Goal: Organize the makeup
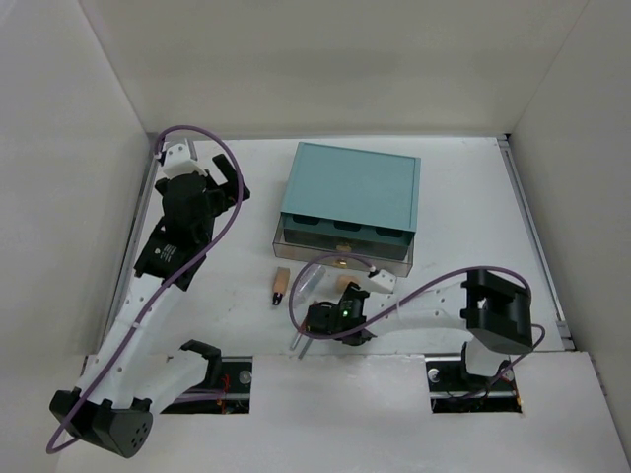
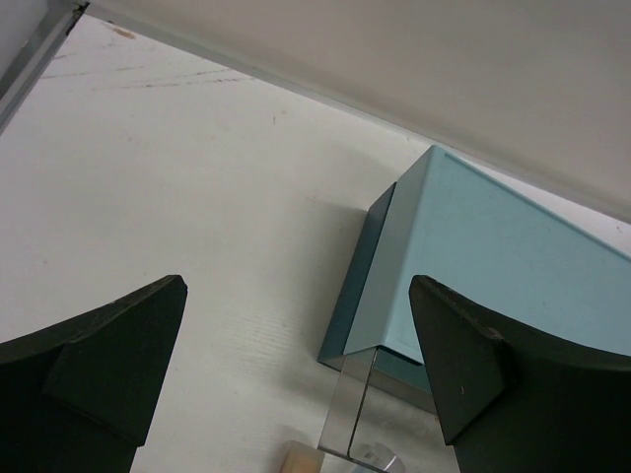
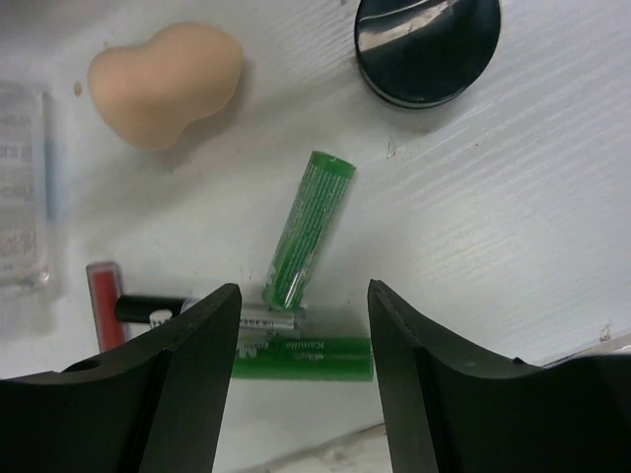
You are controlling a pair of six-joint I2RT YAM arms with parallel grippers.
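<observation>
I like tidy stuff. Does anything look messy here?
Yes. One green tube lies slanted, and the second green tube lies crosswise near its end. The peach sponge and black jar sit loose on the table, outside the teal box.

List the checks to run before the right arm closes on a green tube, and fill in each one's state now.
1. Right gripper open: ok, its fingers stand wide apart.
2. Only one tube in the gap: not ok. The tilted green tube and the flat green tube both lie between them.
3. Peach sponge and black jar clear of the closing path: ok, both lie well beyond the tips.
4. Red pencil clear: cannot tell, one finger partly hides it.
5. Left gripper out of the way: ok, open and empty beside the teal box.
</observation>
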